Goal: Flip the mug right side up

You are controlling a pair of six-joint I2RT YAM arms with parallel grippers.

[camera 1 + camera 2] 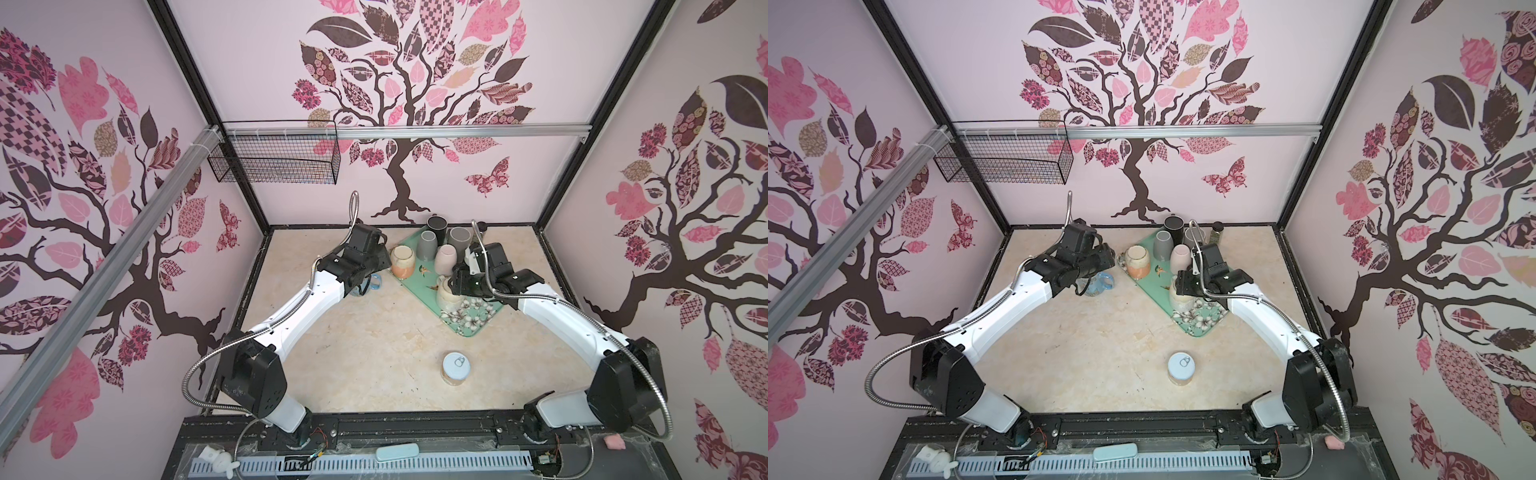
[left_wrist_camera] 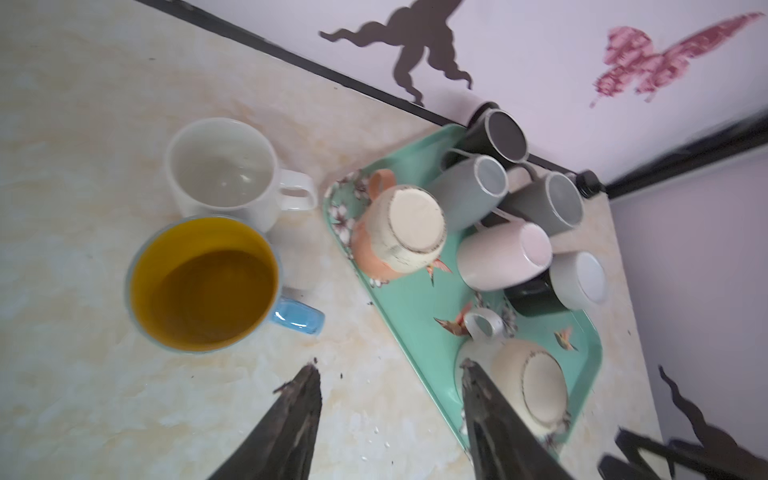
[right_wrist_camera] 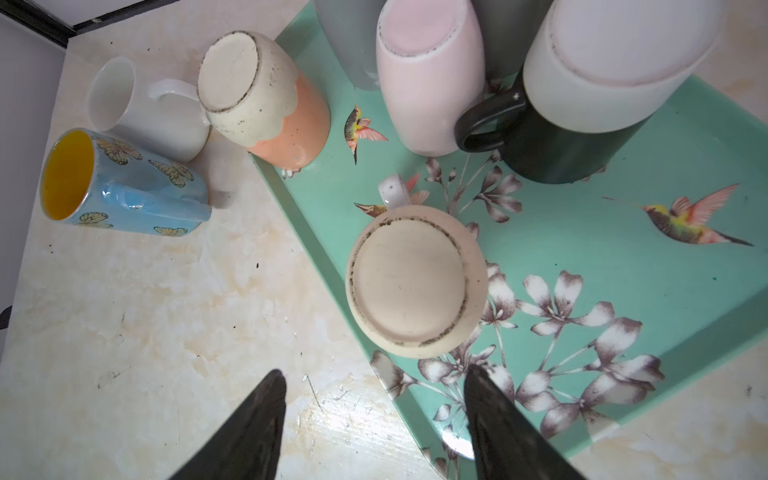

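Inverted mug (image 3: 409, 286), tray (image 3: 582, 249), right tool (image 3: 374, 372) seemingly parted

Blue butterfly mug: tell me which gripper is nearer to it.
Left. The left gripper hovers close by the blue butterfly mug; the right gripper is farther off, over the tray by the upside-down cream mug.

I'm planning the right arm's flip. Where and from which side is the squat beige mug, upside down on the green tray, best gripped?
Probably the rounded body wall of the beige mug, just below its upturned base, with the right gripper coming from the side opposite the handle. The handle points at the crowded pink mug and black-and-white mug; the opposite side looks free.
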